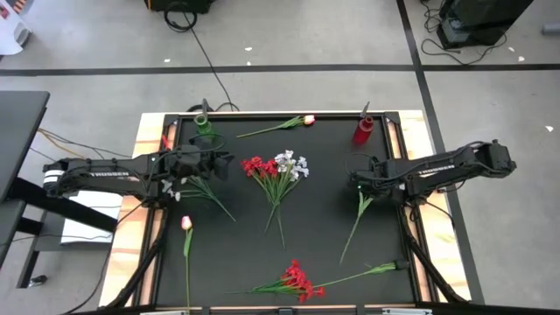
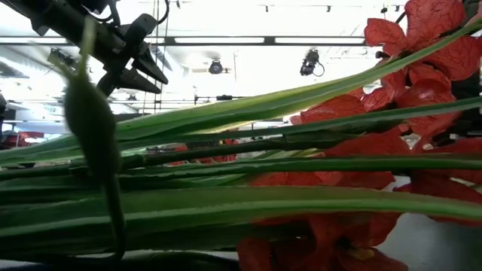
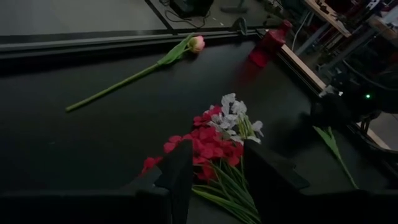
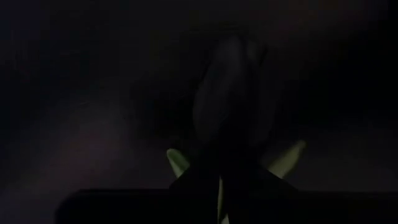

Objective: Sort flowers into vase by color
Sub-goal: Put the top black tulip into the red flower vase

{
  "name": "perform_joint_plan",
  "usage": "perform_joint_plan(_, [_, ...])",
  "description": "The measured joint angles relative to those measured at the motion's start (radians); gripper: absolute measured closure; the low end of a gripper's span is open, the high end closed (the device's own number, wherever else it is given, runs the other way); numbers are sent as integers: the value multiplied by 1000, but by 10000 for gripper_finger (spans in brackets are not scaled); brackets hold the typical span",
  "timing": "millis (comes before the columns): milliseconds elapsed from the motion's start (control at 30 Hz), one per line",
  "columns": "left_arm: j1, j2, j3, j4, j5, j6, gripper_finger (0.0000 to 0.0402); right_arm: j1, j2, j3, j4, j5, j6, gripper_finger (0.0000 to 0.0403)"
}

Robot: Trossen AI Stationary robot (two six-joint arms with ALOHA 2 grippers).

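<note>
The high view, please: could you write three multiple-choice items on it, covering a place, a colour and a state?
1. Where on the mat does the red vase stand? A centre; B top right corner; C bottom left corner.
2. What colour is the left-side vase? A green; B blue; C white.
3. How is the right tool? A open over the red bunch; B shut on a green-stemmed flower; C out of view.
Key: B, it stands in that corner; A, its body is green; B, the stem trails from its closed fingers.
</note>
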Motion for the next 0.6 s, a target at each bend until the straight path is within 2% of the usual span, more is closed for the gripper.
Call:
perform_joint_plan(167, [-1, 0, 0, 5, 4, -6, 253, -4, -2, 77, 120, 65, -110, 384])
perform_joint_plan(300, [0, 0, 0, 16, 4, -17, 253, -32, -2, 154, 185, 183, -220, 389])
perform_joint_plan(433, [0, 0, 0, 16, 4, -19, 253, -86, -2, 238, 182, 304, -421, 391])
perform_joint_plan(600, [0, 0, 0, 16, 5, -37, 253, -167, -2, 362, 181, 429, -747, 388])
